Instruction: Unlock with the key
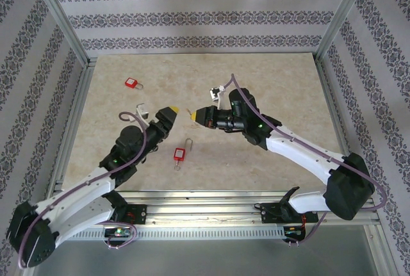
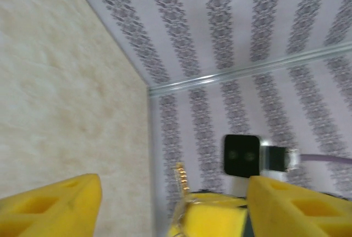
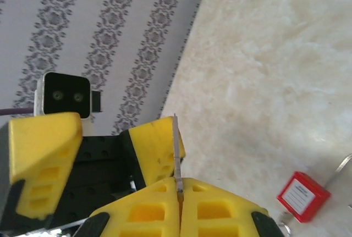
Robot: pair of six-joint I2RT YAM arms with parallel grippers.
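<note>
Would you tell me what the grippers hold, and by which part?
Right gripper pinches the key by its head end, blade out; left gripper holds nothing.

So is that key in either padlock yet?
Out: the right gripper pinches the key; near padlock and far padlock lie apart from it.

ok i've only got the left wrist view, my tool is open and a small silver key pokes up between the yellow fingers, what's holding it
observer: the right tool is shut on that small silver metal key, with the head end pinched between its yellow foam pads
operator: and where's the lock
observer: a red padlock with a silver shackle lies flat on the beige marbled table, nearer the arm bases than the key
operator: only that one
observer: no, a second red padlock lies farther back, on the left side of the table
</note>
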